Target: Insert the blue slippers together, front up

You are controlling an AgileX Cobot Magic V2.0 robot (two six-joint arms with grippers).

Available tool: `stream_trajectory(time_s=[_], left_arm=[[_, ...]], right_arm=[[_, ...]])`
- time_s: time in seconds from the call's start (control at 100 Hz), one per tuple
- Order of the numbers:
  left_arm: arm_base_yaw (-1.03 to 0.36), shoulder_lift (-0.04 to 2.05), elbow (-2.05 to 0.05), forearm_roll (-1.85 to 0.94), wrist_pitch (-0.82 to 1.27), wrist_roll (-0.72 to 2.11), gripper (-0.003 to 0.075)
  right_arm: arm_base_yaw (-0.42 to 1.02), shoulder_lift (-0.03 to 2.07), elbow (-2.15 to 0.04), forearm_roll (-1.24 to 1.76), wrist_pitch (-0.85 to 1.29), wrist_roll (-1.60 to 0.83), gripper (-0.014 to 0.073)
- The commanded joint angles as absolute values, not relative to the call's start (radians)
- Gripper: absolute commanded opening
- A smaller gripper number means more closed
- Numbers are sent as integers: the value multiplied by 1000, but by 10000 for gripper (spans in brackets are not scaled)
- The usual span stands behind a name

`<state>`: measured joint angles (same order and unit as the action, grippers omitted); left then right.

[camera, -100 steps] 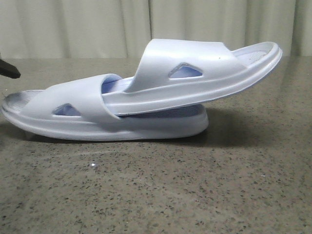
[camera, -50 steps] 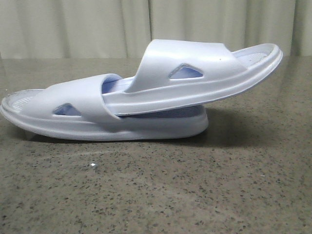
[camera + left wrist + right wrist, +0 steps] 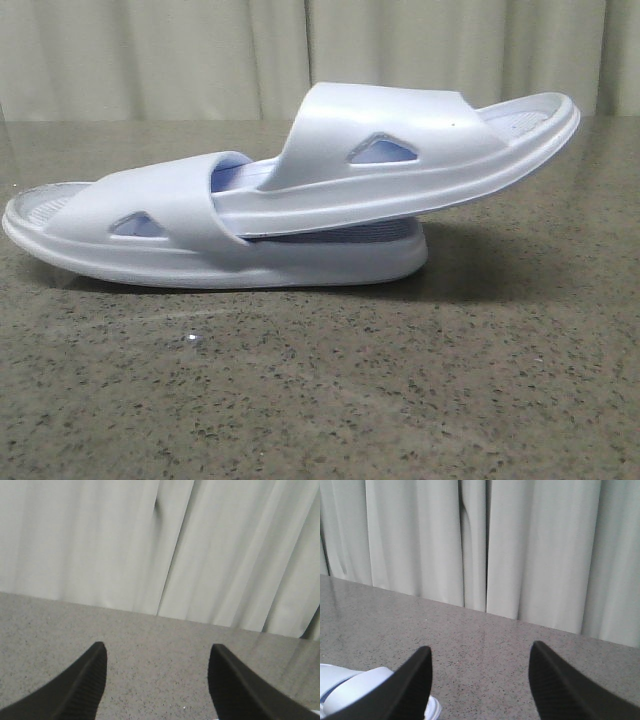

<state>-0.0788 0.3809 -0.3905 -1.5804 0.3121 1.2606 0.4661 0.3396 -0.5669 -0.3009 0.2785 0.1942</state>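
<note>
Two pale blue-white foam slippers lie nested on the table in the front view. The lower slipper point(image 3: 130, 235) lies flat on its sole. The upper slipper point(image 3: 420, 150) has one end pushed under the lower one's strap and its other end raised to the right. Neither gripper shows in the front view. My left gripper point(image 3: 156, 652) is open and empty over bare table. My right gripper point(image 3: 480, 652) is open and empty; part of a slipper point(image 3: 350, 690) shows beside its finger point(image 3: 410, 685).
The speckled grey-brown stone table point(image 3: 320, 390) runs back to a pale curtain point(image 3: 200, 55). The curtain also fills the back of the left wrist view point(image 3: 100, 540) and the right wrist view point(image 3: 520, 545).
A dark gripper tip at the front view's left edge earlier has withdrawn out of view. The slippers have stayed in place.
</note>
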Motion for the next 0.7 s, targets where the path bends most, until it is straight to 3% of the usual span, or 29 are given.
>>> stream_trajectory(time_s=[0.0,0.3,0.41,0.58,0.69], left_arm=[[-85,326,-393,-1590,302,1263,394],[-85,176,-264,-1556,294,1263,394],[-85,162,-231,-1556,298,1261,394],[-85,162,-213,-1556,288,1261,389],[-85,162,-213,-1556,285,1261,333]], right_arm=[[462,264,-546,-327,226,184,360],[462,-36,-441,-334,471,188,360],[462,-20,-429,-336,571,194,360],[462,-20,-421,-336,541,194,360],[462,-20,-421,-336,541,194,345]])
